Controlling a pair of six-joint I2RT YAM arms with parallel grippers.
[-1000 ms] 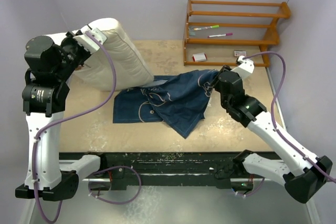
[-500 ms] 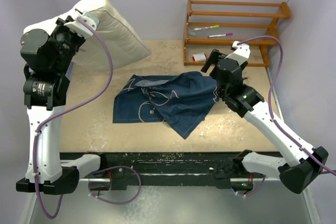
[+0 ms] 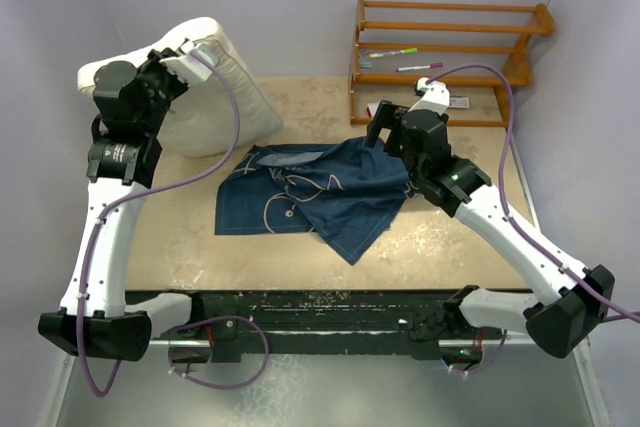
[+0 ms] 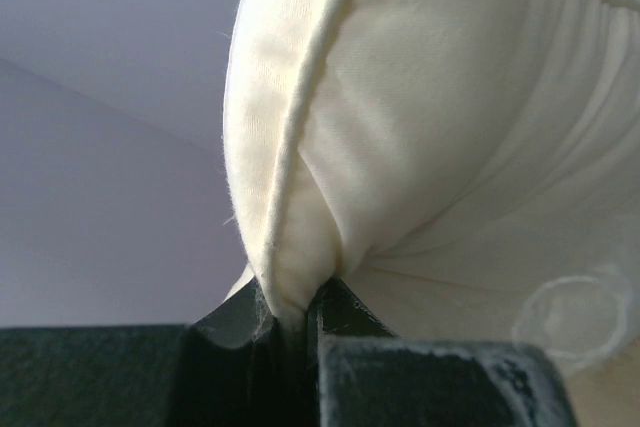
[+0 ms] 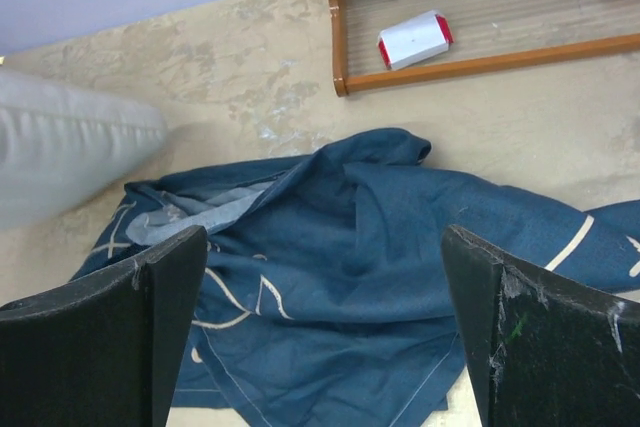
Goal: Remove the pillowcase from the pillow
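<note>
The left gripper (image 4: 295, 322) is seen clamped on the piped seam of the pillow (image 4: 420, 117), the cream fabric being pinched tight between the two dark fingers (image 4: 235, 322). From that grip the pillow bulges upward and to the right of the jaws in the left wrist view, its cover gathered into fine creases. In the overhead view the left gripper (image 3: 172, 69) is held above the far left corner of the table (image 3: 440, 242), and the pillow (image 3: 225, 97) slopes away from it toward the right, fully out of the pillowcase (image 3: 320, 192). The right gripper (image 5: 325, 332) is spread wide, with nothing between its fingers (image 5: 125, 317); directly beneath and ahead of it the pillowcase (image 5: 340, 257) is spread in rumpled folds on the table (image 5: 230, 57), white line drawings showing on the navy cloth. Beyond the pillowcase, ahead of the right gripper, a wooden rack (image 5: 440, 7) is set, with a small white and red box (image 5: 414, 38) lying in it. In the overhead view the right gripper (image 3: 385, 125) is placed over the pillowcase's far right corner, just before the rack (image 3: 440, 57), on whose shelves two markers (image 3: 405, 58) are laid.
</note>
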